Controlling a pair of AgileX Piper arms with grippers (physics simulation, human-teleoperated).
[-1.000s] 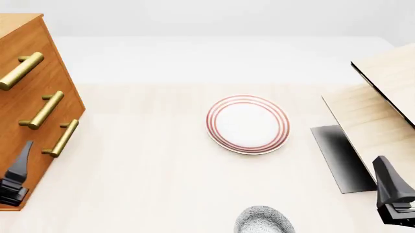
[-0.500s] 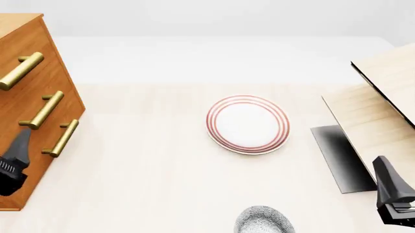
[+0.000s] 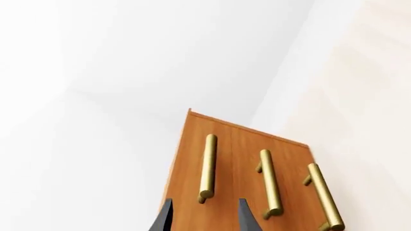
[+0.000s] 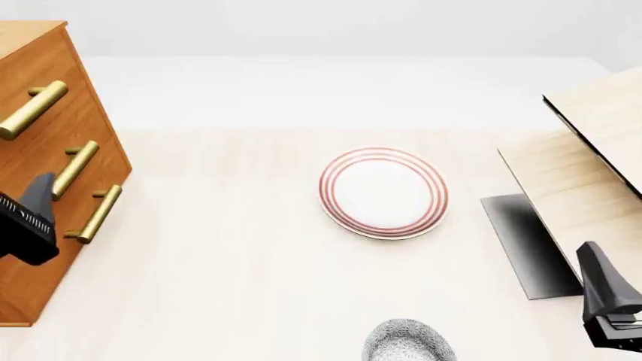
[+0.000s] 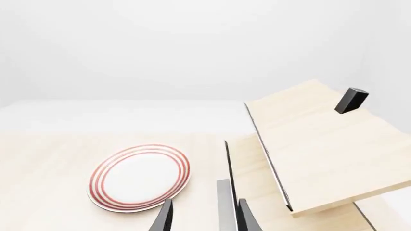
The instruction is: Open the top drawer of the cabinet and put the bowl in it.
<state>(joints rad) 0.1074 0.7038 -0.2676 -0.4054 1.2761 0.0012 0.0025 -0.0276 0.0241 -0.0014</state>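
Note:
The orange-brown cabinet (image 4: 40, 143) stands at the far left with all three drawers shut. Its top drawer (image 4: 25, 83) carries the uppermost brass handle (image 4: 32, 110). My left gripper (image 4: 42, 184) hangs open in front of the cabinet, level with the two lower handles and touching nothing. In the left wrist view the top handle (image 3: 207, 168) lies ahead, between the fingers of the left gripper (image 3: 204, 219). The speckled bowl (image 4: 407, 342) sits at the near table edge, partly cut off. My right gripper (image 4: 592, 252) is open and empty at the near right, away from the bowl.
A white red-ringed plate (image 4: 383, 192) lies mid-table. A pale light-wood box (image 4: 592, 165) with a tilted lid stands at the right, just ahead of the right gripper (image 5: 204, 219). A dark slab (image 4: 522, 241) lies at the box's foot.
My left gripper has risen up the cabinet front, from near its base to the height of the lower handles. The right arm, bowl and plate have not moved.

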